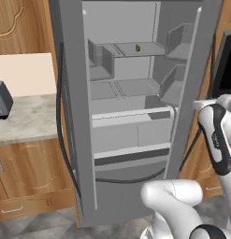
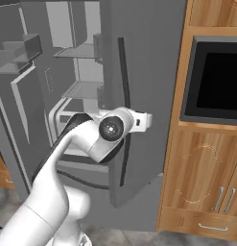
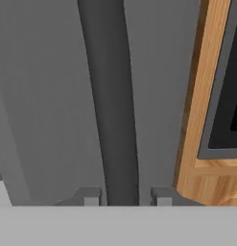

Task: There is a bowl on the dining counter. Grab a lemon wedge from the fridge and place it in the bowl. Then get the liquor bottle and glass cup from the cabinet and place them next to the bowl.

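The grey fridge (image 1: 131, 140) stands with both doors swung open. A tiny yellow-green lemon wedge (image 1: 138, 47) lies on its upper glass shelf. In the hand view my gripper (image 3: 124, 197) straddles the long dark handle (image 3: 112, 105) of the right fridge door (image 2: 139, 57). One of the fingertips (image 3: 91, 197) sits on each side of the handle, with a thin gap showing, so the jaws are open. My hand (image 2: 145, 120) sits against the door's outer face at mid height. The bowl, dining counter, liquor bottle and glass cup are out of view.
A black built-in oven window (image 2: 218, 77) in a wood column stands right of the door. Left of the fridge is a pale grey counter (image 1: 28, 119) with a dark grey appliance (image 1: 1, 100). A carved wood wall cabinet door (image 1: 14, 23) hangs above it. Wood drawers (image 2: 201, 223) sit low.
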Motion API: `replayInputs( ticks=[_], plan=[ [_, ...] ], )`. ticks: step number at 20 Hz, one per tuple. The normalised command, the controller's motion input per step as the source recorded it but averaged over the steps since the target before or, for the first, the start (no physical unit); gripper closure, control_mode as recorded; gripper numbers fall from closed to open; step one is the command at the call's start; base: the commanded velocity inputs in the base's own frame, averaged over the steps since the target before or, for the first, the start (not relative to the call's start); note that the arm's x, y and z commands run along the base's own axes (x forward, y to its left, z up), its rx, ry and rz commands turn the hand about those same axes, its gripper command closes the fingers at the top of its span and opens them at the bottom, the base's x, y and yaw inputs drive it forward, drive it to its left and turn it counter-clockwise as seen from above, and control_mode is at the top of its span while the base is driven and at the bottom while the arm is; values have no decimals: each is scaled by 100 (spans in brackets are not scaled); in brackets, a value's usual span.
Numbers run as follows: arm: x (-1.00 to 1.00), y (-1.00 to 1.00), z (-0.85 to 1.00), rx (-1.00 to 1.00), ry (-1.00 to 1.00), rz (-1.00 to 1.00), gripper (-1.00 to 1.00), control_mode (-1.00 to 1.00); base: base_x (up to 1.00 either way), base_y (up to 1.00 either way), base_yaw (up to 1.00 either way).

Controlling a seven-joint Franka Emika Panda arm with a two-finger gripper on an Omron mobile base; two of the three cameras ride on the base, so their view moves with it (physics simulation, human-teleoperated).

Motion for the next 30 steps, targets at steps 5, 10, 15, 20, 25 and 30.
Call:
replayInputs(
  ticks=[5, 10, 15, 20, 25, 30],
  plan=[
    [-100, -85, 2, -1, -5, -4, -100, -100, 0, 0, 0],
    [-100, 29, 32, -9, -31, -1, -100, -100, 0, 0, 0],
    [-99, 100, 30, -20, -19, 0, -100, -100, 0, 0, 0],
    [-33, 100, 19, -15, 2, 2, -100, -100, 0, 0, 0],
    [52, 100, 7, -6, 11, 0, -100, -100, 0, 0, 0],
    [88, 91, 0, -9, 8, 0, -100, -100, 0, 0, 0]
  ],
)
